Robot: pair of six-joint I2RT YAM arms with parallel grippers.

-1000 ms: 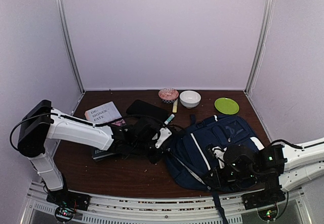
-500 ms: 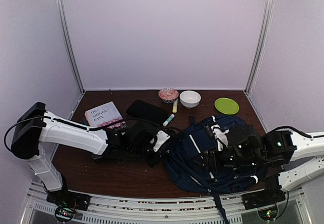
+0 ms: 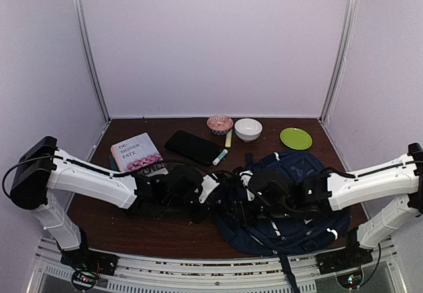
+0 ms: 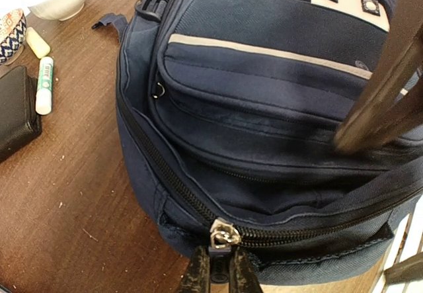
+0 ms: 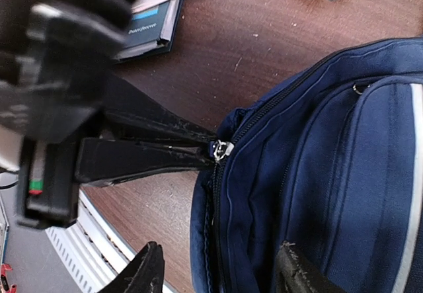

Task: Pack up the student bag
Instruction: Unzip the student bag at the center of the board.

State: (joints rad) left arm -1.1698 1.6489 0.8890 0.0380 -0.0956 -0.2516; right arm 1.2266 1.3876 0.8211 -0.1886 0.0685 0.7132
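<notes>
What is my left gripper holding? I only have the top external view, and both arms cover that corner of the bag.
Observer: The left wrist view shows the left gripper shut on the silver zipper pull at the edge of the student bag.
Operator: Has the right gripper grabbed anything?
Observer: No. Its wrist view shows the right gripper open and empty, one finger over the bag's fabric, the other off its edge.
Operator: Where is the pull from there?
Observer: Straight ahead of the gap between its fingers, untouched by them.
</notes>
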